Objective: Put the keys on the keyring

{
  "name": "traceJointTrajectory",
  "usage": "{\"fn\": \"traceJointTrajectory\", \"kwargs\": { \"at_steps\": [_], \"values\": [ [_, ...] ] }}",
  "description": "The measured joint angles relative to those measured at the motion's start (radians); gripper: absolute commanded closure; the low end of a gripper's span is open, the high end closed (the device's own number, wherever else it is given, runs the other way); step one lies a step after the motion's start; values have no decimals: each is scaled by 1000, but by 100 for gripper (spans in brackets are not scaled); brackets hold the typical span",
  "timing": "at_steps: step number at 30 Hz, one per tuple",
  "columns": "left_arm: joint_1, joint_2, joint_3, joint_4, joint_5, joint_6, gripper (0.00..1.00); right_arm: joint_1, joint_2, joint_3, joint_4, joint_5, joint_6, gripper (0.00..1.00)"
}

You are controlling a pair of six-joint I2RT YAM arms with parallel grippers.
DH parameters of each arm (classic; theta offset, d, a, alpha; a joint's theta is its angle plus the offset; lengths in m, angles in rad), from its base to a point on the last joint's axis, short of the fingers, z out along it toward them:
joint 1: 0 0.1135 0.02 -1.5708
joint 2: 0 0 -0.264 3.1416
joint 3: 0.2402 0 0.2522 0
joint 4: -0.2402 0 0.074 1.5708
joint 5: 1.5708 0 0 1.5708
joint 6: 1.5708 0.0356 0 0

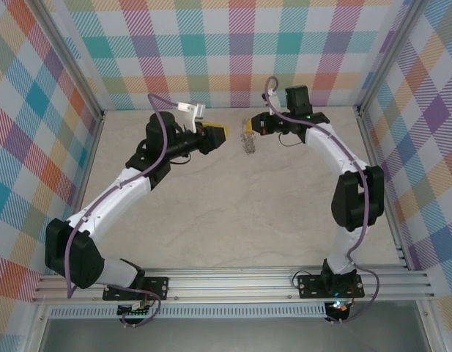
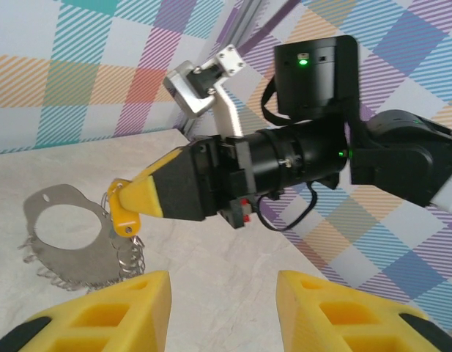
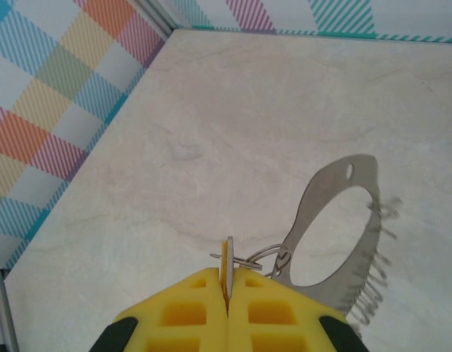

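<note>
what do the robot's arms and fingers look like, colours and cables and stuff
The left arm and right arm have smooth white shells between chunky black joints, and a purple cable runs along each. The left gripper and right gripper carry yellow wedge-shaped fingers with ribbed hollows, black at the base. A black box at the right wrist shows a small green light.

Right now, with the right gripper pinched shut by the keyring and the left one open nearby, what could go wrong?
1. The right gripper grips what looks like the key only at its tips, and the keyring seems to hang from it by thin wire loops; a slip could drop both.
2. The open left gripper sits close to the right one; closing in could bump it or set the ring swinging.
</note>
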Motion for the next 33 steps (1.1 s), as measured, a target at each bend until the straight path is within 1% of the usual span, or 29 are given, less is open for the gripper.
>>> {"fn": "traceJointTrajectory", "kwargs": {
  "at_steps": [7,12,16,22,27,33],
  "values": [
    [9,-24,-5,-4,-3,-3,58,-10,142,140,-39,-6,-7,100],
    [11,-33,-23,-3,-3,-15,58,-6,179,132,-32,-27,17,100],
    [13,-35,-38,-3,-3,-26,58,13,179,63,12,-35,46,100],
    [13,-42,-67,7,-3,-39,58,59,174,-108,80,-37,101,100],
    [13,-42,-91,26,-2,-58,58,92,136,-268,156,-33,157,100],
    [13,-42,-96,35,7,-80,58,129,108,-393,253,-34,222,100]
  ]
}}
